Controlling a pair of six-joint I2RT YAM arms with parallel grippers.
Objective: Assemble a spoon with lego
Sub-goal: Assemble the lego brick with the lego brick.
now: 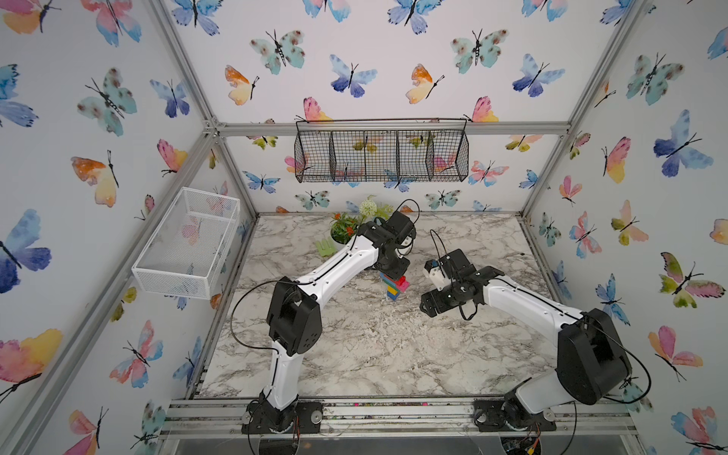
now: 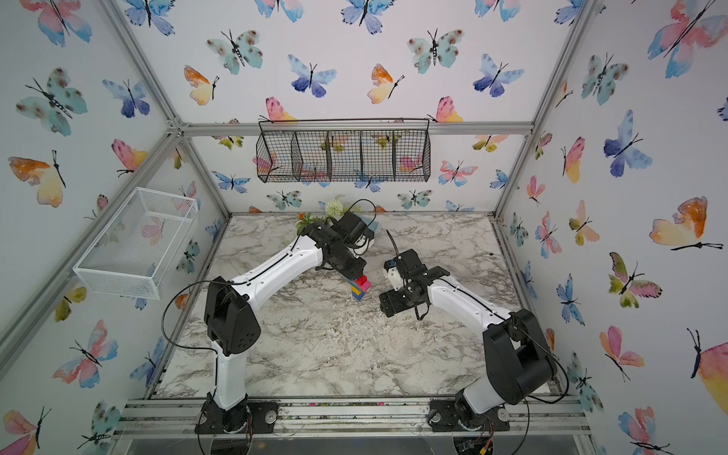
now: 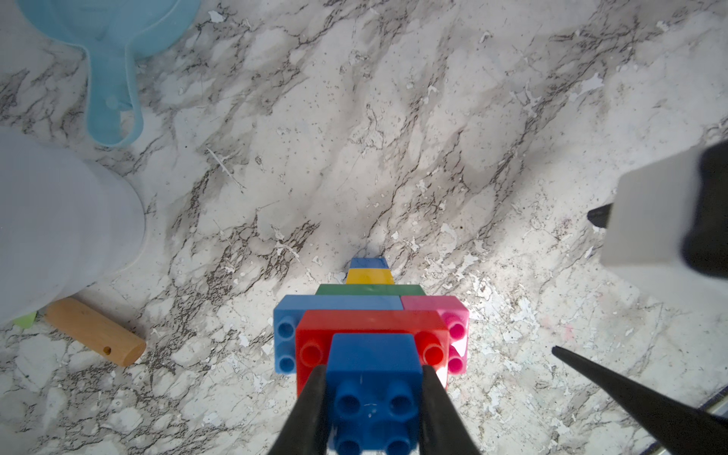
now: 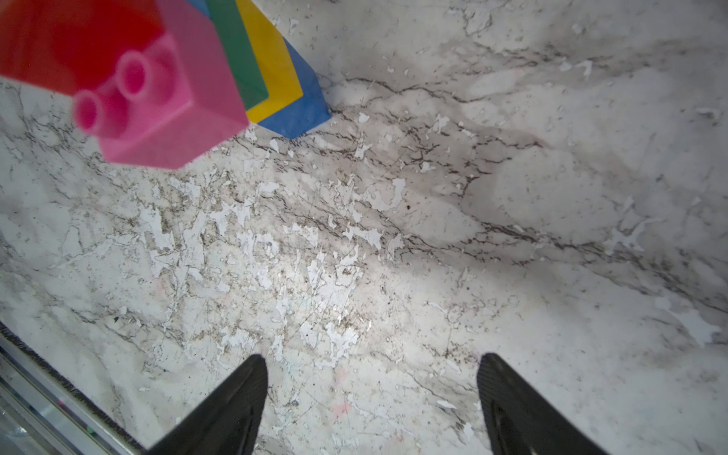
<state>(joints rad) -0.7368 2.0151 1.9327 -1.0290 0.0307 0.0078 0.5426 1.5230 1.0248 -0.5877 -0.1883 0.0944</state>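
The left tool [image 3: 373,372] pinches the dark blue brick [image 3: 374,402], apparently to seat it atop the standing spoon [image 3: 374,321]; the right tool [image 4: 372,361] hangs wide, empty.

Seen from the left wrist, the left claw [image 3: 374,372] and the dark-blue brick [image 3: 374,398] it clamps run off the frame's edge, as does a pale-blue dish [image 3: 106,35]. A blurred white shape [image 3: 59,220], too soft to name, hides one end of a wooden handle [image 3: 96,333]. In both top views that claw covers the top of the spoon [image 1: 395,290]. From the right wrist, its pink brick [image 4: 165,110] is out of focus, its red brick [image 4: 59,39] cut by the edge.
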